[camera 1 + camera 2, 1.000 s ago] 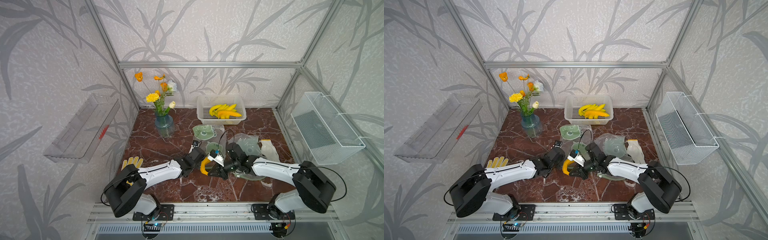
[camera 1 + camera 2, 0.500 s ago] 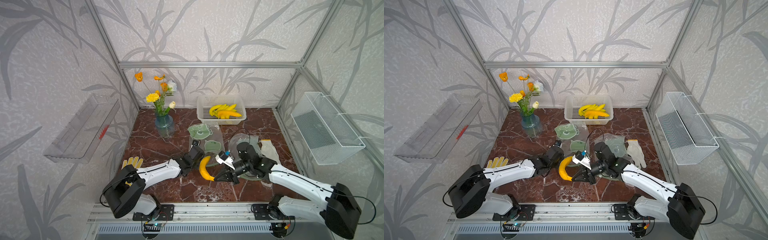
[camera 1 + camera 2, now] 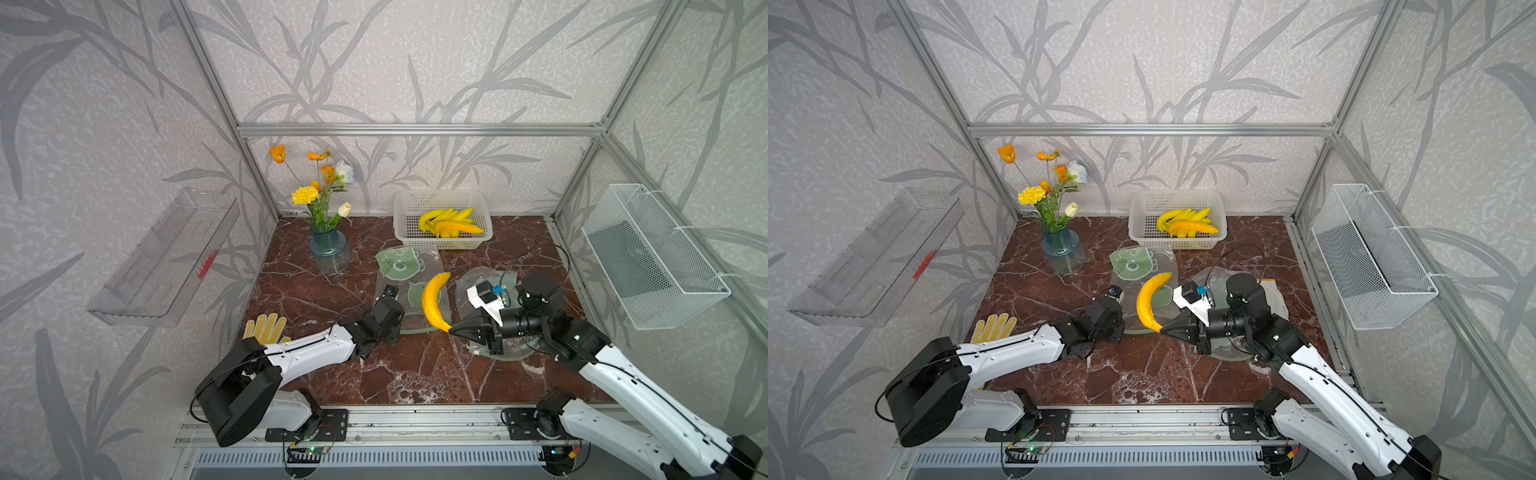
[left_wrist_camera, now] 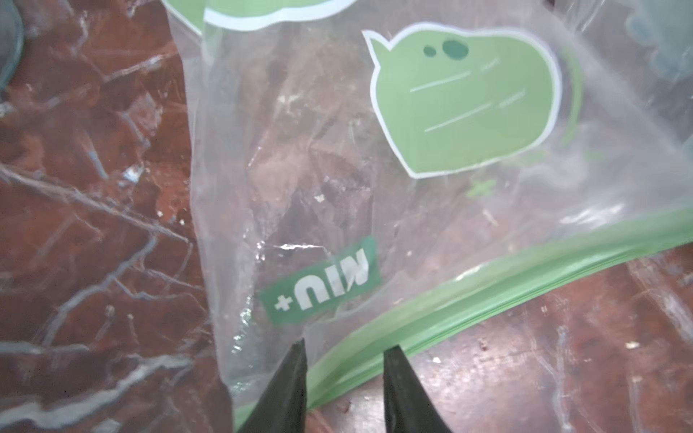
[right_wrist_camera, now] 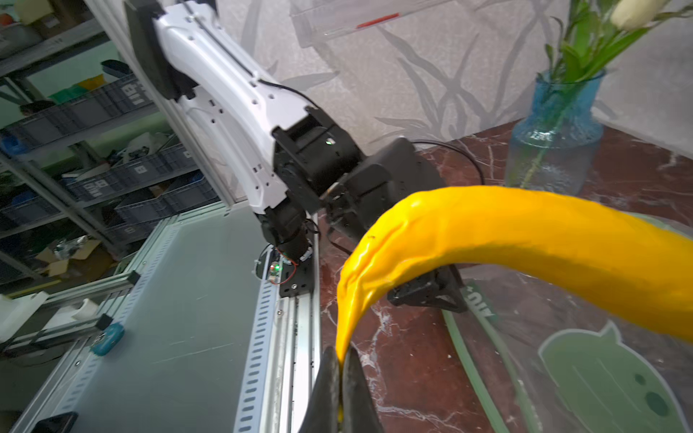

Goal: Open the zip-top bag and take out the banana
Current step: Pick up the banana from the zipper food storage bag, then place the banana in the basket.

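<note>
banana (image 3: 432,299) pulled out | right end effector (image 5: 339,355) grasping it | left end effector (image 4: 343,349) seemingly released

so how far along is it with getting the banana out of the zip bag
Done: the yellow banana is clear of the transparent zip-top bag with green cartoon prints, which looks empty. In hand: the right gripper is shut on the banana's tip, holding it above the bag; the left gripper is open at the green zip edge. Left: probably just setting the banana down.

Yellow banana (image 3: 430,300); green-printed clear bag (image 3: 400,262).
</note>
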